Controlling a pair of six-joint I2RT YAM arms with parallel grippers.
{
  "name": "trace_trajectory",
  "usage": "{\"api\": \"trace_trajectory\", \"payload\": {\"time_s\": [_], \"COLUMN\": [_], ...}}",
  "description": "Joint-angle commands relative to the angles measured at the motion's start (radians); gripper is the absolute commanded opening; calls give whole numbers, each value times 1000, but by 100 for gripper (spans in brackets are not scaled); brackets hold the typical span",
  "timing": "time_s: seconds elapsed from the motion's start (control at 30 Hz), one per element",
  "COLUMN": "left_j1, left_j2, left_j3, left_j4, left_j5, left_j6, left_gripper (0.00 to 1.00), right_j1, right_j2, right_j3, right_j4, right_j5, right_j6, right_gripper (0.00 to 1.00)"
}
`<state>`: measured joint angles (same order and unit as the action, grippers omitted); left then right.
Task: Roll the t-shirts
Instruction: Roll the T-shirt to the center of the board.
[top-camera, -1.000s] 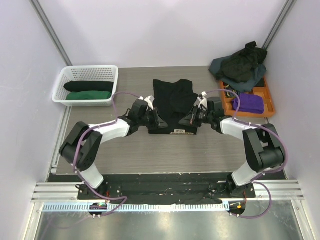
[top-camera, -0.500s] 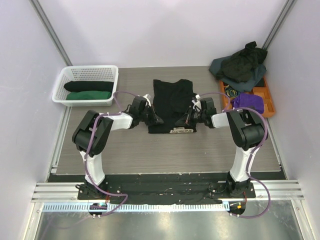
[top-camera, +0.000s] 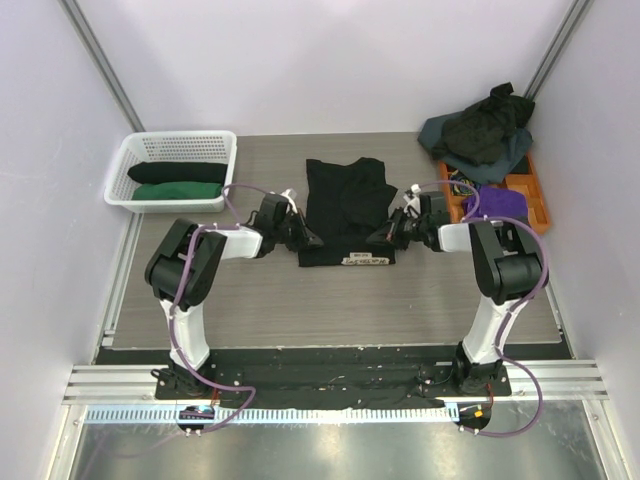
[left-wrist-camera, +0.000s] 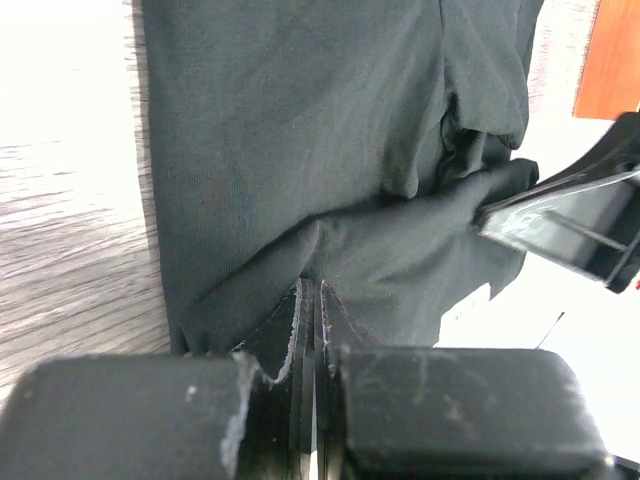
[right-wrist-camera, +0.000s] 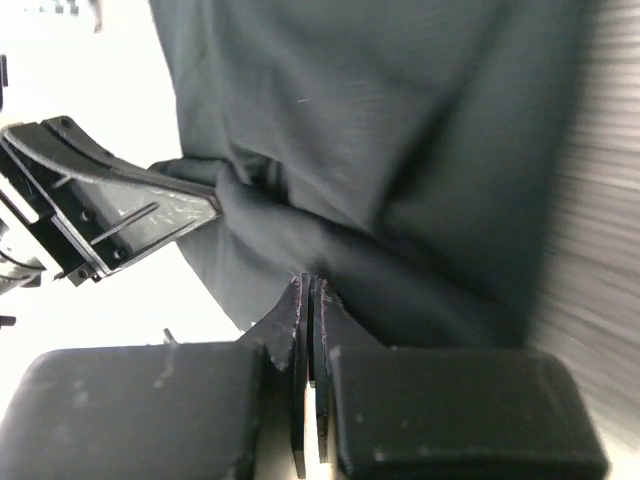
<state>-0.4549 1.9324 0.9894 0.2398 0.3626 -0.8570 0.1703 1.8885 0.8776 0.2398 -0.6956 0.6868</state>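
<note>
Grey wood-grain table (top-camera: 260, 290), pale walls around it. Far left: white basket (top-camera: 183, 140) holding two rolled shirts (top-camera: 175, 172), one black, one green. Centre: black t-shirt (top-camera: 345, 195) lying flat on the table. Left gripper (top-camera: 308, 238) at its left edge, jaws pressed together, pinching cloth. Right gripper (top-camera: 378, 236) at its right edge, jaws likewise pinching cloth. Far right: pile of shirts (top-camera: 480, 130) partly over orange tray (top-camera: 535, 195).

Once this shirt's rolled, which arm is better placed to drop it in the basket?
Left. The white basket lies on the left arm's side of the black t-shirt; the right arm must reach across.
</note>
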Motion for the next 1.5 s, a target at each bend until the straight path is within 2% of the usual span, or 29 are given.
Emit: {"api": "trace_trajectory", "payload": {"time_s": [0.0, 0.1, 0.2, 0.27, 0.3, 0.4, 0.5, 0.67, 0.87, 1.03, 1.47], "left_j1": [16, 18, 18, 18, 18, 18, 16, 10, 7, -4, -24], "left_j2": [-33, -38, -75, -122, -140, -220, -300, -394, -429, -426, -351], "left_j3": [-26, -31, -40, -46, -47, -69, -96, -149, -219, -255, -212], "left_j4": [0, 0, -10, -37, -48, -79, -131, -224, -237, -211, -217], "left_j5": [-45, -42, -39, -53, -54, -59, -82, -138, -171, -175, -152], "left_j6": [30, 32, 36, 44, 52, 67, 90, 148, 210, 233, 240], "left_gripper": [0, 0, 0, 3, 9, 24, 36, 42, 44, 45, 45], "right_j1": [-46, -57, -58, -58, -57, -35, -22, 37, 146, 153, 173], "right_j2": [-104, -144, -187, -236, -258, -341, -419, -497, -467, -476, -394], "right_j3": [-34, -31, -9, -6, -11, -14, -38, -100, -85, -91, -49], "right_j4": [-79, -117, -223, -293, -304, -404, -473, -507, -551, -547, -543], "right_j5": [51, 53, 117, 143, 157, 237, 350, 485, 651, 670, 627], "right_j6": [-64, -79, -124, -156, -165, -219, -256, -303, -340, -342, -357], "right_gripper": [1, 1, 1, 5, 8, 30, 39, 39, 40, 39, 40]}}
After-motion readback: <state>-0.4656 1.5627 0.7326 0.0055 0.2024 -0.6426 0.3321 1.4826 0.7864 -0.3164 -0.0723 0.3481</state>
